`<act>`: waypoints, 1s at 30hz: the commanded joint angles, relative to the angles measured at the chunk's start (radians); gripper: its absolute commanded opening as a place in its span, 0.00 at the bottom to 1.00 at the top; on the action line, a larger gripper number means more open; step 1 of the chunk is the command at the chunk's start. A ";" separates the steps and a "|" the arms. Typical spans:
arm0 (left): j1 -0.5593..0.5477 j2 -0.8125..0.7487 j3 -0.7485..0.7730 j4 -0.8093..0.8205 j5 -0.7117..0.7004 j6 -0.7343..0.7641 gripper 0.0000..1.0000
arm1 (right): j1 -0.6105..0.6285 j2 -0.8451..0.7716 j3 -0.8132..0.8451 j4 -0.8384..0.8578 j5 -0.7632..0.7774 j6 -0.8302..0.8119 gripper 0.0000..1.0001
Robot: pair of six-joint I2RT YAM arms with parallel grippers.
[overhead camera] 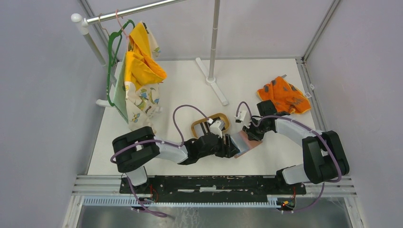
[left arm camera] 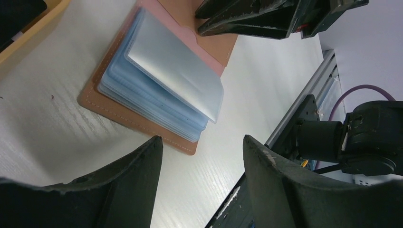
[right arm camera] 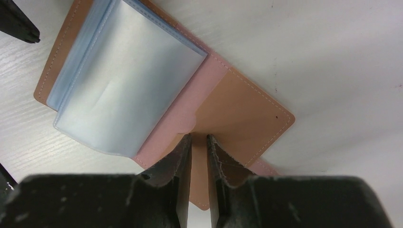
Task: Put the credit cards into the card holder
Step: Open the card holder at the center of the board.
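Note:
The card holder (left arm camera: pixel 157 80) lies open on the table, reddish-brown outside, with blue-grey sleeves fanned up; it also shows in the right wrist view (right arm camera: pixel 128 80) and the top view (overhead camera: pixel 248 140). My left gripper (left arm camera: pixel 202 142) is open and empty, just short of the holder's near edge. My right gripper (right arm camera: pixel 198 137) is shut to a thin slit, its tips on the holder's bare brown cover (right arm camera: pixel 247 118). A black credit card (left arm camera: pixel 16 12) lies in the wooden tray; the other cards are hidden.
The oval light-wood tray (overhead camera: pixel 196 127) sits just behind my left wrist. An orange patterned cloth (overhead camera: pixel 283 94) lies at the back right. A clothes rack with hanging garments (overhead camera: pixel 140 61) stands at the back left, its pole base (overhead camera: pixel 216 85) mid-table.

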 commanded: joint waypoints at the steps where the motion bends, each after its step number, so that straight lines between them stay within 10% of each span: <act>1: 0.009 0.011 0.040 0.033 -0.010 -0.039 0.68 | 0.012 0.026 -0.001 -0.072 -0.093 -0.007 0.22; 30: 0.035 0.038 -0.011 0.222 0.033 -0.084 0.49 | 0.079 0.089 0.057 -0.162 -0.267 -0.090 0.23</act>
